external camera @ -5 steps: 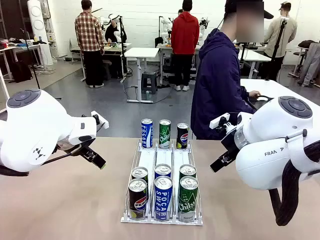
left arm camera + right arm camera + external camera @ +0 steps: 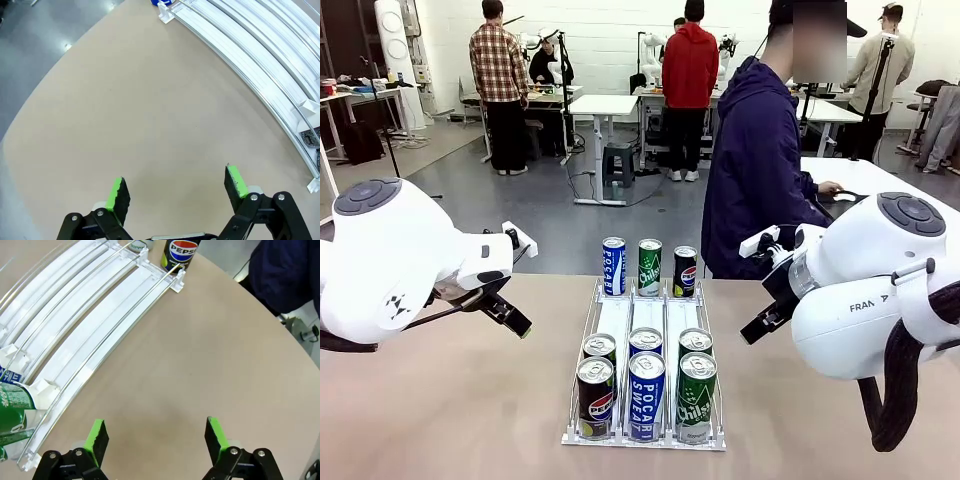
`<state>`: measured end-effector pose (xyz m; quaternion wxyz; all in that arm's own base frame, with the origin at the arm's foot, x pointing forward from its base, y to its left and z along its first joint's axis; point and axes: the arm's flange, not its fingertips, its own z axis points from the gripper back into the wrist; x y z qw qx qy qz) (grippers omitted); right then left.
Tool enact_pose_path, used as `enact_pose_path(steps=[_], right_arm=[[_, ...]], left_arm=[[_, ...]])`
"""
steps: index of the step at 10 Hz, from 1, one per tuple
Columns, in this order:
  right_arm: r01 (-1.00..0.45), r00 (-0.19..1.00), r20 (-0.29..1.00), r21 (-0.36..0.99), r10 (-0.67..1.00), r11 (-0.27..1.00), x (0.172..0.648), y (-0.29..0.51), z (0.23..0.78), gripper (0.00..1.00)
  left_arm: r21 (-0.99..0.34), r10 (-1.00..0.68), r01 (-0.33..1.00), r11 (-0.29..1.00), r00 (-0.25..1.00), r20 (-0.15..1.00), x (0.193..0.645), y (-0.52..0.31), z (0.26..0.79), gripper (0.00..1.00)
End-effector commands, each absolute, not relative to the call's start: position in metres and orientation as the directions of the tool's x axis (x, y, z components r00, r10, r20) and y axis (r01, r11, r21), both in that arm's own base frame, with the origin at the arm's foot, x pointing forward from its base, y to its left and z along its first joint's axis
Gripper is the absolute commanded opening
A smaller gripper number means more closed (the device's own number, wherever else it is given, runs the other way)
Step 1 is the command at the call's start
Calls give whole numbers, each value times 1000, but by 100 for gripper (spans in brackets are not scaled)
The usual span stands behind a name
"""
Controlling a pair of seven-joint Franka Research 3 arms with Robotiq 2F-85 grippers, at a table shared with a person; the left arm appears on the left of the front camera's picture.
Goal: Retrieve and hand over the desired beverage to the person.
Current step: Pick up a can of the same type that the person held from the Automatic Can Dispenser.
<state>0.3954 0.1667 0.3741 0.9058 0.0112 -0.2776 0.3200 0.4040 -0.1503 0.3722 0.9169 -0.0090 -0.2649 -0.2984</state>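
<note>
A white three-lane rack stands mid-table. At its near end sit a black Pepsi can, a blue Pocari Sweat can and a green Chilsung can, with a second row right behind them. Three more cans stand at the far end: Pocari, Chilsung, Pepsi. The person in a dark hooded jacket stands beyond the table, turned to the right. My left gripper hangs open over bare tabletop left of the rack. My right gripper hangs open over bare tabletop right of it, holding nothing.
The rack's rails curve along the right side of the left wrist view, and across the upper left of the right wrist view, with the far Pepsi can at their end. Other people and tables stand far behind.
</note>
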Motion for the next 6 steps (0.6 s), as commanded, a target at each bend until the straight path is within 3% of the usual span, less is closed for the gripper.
enact_pose_path(steps=[1, 6], right_arm=[[-586, 641, 510, -158, 574, 795, 395, 167, 374, 100], [-586, 641, 510, -158, 574, 795, 395, 167, 374, 100]], left_arm=[[141, -542, 552, 822, 682, 491, 404, -150, 372, 100], [141, -542, 552, 822, 682, 491, 404, -150, 372, 100]])
